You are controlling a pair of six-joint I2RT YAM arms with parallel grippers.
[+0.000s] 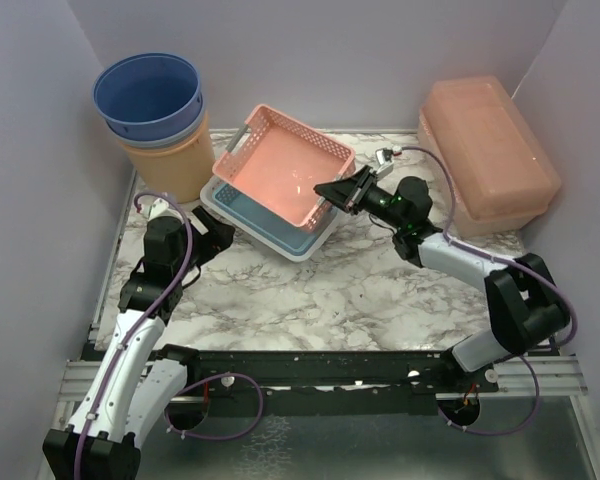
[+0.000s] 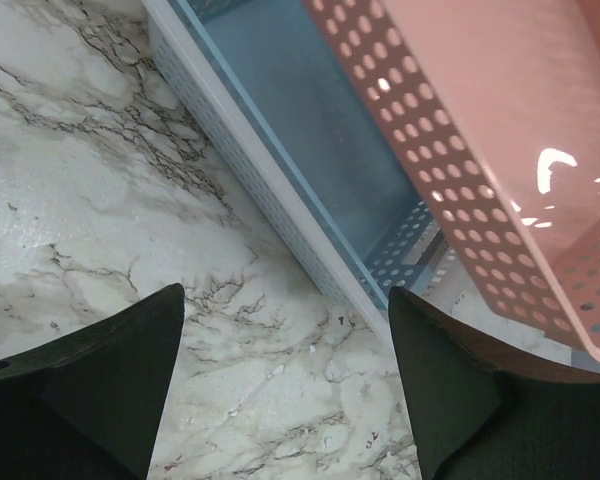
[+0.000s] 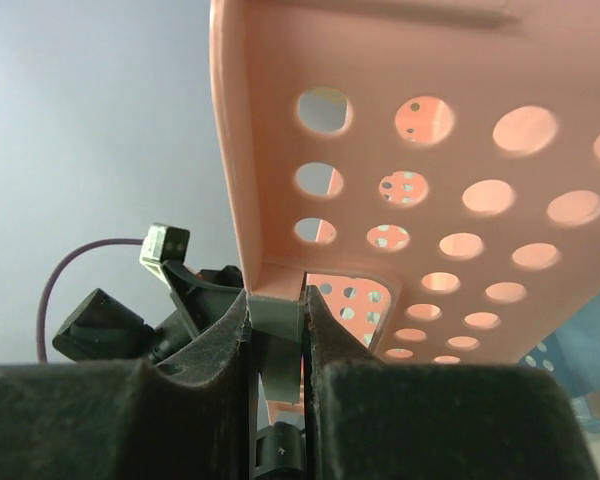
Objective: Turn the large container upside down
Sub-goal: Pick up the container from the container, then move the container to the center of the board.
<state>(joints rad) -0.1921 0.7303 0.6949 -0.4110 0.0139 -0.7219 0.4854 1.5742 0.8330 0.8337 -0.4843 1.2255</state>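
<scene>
A: How is the right gripper seen?

B: It is clenched. Its two dark fingers are pressed on either side of a grey handle midway along one short side of the pink perforated basket.

A: And how is that basket carried?

B: It is held tilted, with the gripped right side raised. It is hung over a white basket with a blue inside. The white basket is set on the marble table, towards the far edge and left of the middle.

A: What is noted of the left gripper?

B: It is released. The jaws are spread wide and nothing is held between them. It is poised above bare marble, just beside the near left wall of the white basket, and nothing is touched by it.

A: Where is the large container found?

B: It is at the far right corner of the table, close against the right wall and well apart from both grippers. A broader band is seen round its lower part. Which way up it stands is perhaps not to be settled from above.

A: What else is seen on the table?

B: A stack of round buckets is placed at the far left corner. A blue bucket is uppermost and an orange bucket is at the bottom.
</scene>
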